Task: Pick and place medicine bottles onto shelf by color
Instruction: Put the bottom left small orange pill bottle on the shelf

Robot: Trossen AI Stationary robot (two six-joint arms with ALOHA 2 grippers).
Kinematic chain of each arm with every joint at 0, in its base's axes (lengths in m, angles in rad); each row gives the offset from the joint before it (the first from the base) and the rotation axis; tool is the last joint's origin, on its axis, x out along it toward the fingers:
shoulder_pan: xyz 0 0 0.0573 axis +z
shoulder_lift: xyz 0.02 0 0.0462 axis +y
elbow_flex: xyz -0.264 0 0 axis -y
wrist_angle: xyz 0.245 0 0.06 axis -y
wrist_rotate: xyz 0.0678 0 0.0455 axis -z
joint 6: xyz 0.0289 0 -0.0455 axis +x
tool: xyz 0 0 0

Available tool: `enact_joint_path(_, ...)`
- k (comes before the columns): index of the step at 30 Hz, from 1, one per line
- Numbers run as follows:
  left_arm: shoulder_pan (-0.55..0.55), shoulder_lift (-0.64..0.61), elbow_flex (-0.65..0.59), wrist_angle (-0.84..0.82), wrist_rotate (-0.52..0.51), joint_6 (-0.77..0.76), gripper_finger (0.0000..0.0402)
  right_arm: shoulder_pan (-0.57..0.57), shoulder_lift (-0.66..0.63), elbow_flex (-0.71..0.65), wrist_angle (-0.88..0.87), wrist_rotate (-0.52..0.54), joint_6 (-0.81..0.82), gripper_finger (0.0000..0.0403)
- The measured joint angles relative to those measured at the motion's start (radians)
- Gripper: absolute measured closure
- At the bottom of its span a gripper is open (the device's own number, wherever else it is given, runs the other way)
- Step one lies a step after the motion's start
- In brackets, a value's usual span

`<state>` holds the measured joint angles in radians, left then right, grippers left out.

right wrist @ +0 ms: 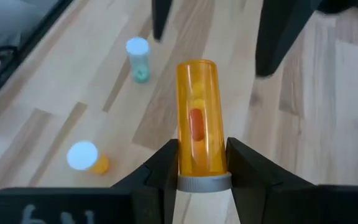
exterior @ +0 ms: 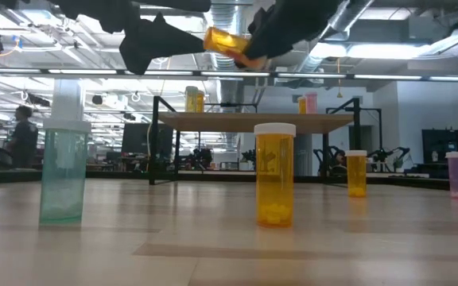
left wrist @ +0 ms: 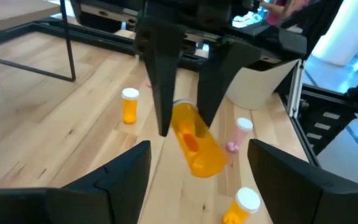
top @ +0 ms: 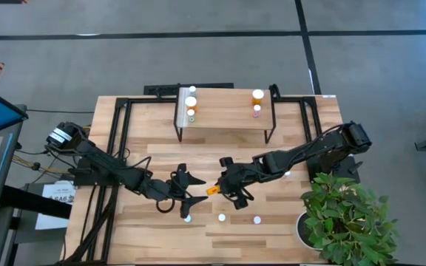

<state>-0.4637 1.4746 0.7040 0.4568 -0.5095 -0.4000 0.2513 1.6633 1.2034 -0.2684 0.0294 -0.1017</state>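
Slippage is threatening the orange bottle (right wrist: 197, 118), hanging above mid-table, since only the right gripper (right wrist: 199, 163) is pinching it near its cap while the left gripper (left wrist: 194, 163) is gaping empty beside it.

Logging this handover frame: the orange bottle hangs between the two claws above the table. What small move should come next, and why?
Probably the left claw should close. Its fingers stand open on either side of the orange bottle, apart from it, while the right claw is clamped on the capped end. The left arm could then carry it to the shelf.
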Motion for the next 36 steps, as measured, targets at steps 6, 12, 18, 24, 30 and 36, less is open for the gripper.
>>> enact_joint_path(6,0.000,0.000,0.000,-0.005,0.002,0.003,0.0132,-0.005,0.001,0.000,0.018,0.001,0.000,0.0267)
enact_joint_path(12,0.000,0.000,-0.001,-0.003,-0.002,0.003,0.0145,-0.005,0.001,0.000,0.062,0.001,0.000,0.0265)
enact_joint_path(18,0.000,0.000,-0.001,0.003,-0.046,-0.002,0.0171,-0.005,0.001,0.000,0.093,0.001,-0.001,0.0266)
enact_joint_path(24,-0.001,0.000,-0.001,0.008,-0.052,-0.001,0.0218,-0.005,0.001,0.000,0.094,0.005,0.005,0.0263)
enact_joint_path(30,-0.001,0.000,-0.001,0.007,-0.044,-0.001,0.0268,-0.005,0.001,0.000,0.106,0.014,0.016,0.0263)
enact_joint_path(36,-0.001,0.000,-0.001,0.002,-0.049,-0.001,0.0309,-0.005,0.001,-0.001,0.118,0.026,0.016,0.0262)
